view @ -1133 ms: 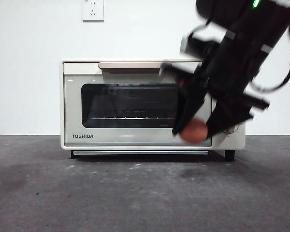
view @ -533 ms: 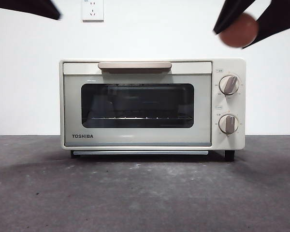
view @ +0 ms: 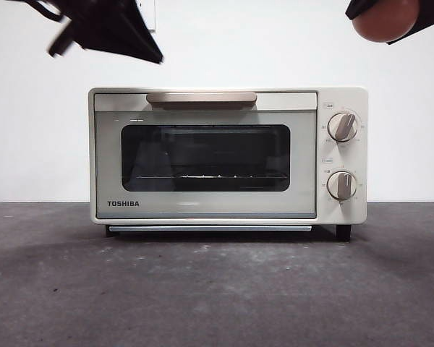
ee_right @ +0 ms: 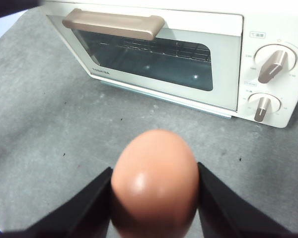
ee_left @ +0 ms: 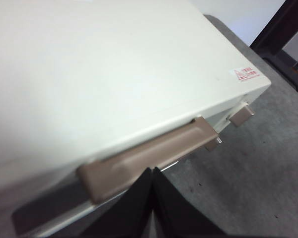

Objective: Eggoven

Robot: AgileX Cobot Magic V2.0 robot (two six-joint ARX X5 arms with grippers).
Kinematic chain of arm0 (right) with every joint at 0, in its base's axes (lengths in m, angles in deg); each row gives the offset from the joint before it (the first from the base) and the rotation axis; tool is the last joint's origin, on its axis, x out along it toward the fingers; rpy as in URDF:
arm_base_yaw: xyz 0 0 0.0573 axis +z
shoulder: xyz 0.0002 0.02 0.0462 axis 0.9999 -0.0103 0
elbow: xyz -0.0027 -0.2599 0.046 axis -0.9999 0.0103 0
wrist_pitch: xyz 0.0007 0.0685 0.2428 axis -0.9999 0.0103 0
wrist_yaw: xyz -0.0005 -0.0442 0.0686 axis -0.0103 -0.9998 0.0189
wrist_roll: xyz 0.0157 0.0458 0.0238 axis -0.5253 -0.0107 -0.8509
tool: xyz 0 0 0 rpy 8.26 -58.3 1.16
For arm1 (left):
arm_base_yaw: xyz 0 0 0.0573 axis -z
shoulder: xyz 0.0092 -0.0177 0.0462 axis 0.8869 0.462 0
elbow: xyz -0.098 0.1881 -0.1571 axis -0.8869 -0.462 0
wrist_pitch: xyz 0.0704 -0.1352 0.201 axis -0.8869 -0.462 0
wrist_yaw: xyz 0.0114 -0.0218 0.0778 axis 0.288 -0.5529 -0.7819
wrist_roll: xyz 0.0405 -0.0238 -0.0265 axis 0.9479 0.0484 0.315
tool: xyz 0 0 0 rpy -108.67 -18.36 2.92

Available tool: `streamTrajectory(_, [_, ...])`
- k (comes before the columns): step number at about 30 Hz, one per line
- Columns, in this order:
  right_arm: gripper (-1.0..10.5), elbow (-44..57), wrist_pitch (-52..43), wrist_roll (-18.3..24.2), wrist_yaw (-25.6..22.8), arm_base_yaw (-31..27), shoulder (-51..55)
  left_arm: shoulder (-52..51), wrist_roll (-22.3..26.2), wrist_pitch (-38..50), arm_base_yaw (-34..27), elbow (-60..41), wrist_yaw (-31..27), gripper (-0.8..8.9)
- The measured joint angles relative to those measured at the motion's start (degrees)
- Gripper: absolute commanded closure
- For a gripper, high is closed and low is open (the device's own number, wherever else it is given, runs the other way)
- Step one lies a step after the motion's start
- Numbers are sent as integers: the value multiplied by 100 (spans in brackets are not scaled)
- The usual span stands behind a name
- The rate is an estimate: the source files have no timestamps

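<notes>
Bring your left gripper (ee_left: 151, 173) (jaws pressed together) over the handle (ee_left: 149, 156); right gripper (ee_right: 154, 198) pinches the egg (ee_right: 154, 181).

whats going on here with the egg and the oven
The right gripper is holding a reddish-brown egg between its fingers, up in the air above the knob side of the cream TOSHIBA toaster oven. The left gripper, fingers shut, hovers just over the oven's tan handle, not yet touching it as far as can be seen. The oven door is closed, so the egg has not gone in.
</notes>
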State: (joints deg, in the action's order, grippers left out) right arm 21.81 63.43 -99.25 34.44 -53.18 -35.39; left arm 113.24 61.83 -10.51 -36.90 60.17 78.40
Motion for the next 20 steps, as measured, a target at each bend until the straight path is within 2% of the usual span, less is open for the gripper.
streamTrajectory(10, [944, 0, 76, 26, 0, 0, 20, 811, 205, 232, 179, 348, -313, 806])
streamTrajectory(20, [944, 0, 79, 28, 2, 0, 20, 885, 391, 262, 243, 358, -505, 806])
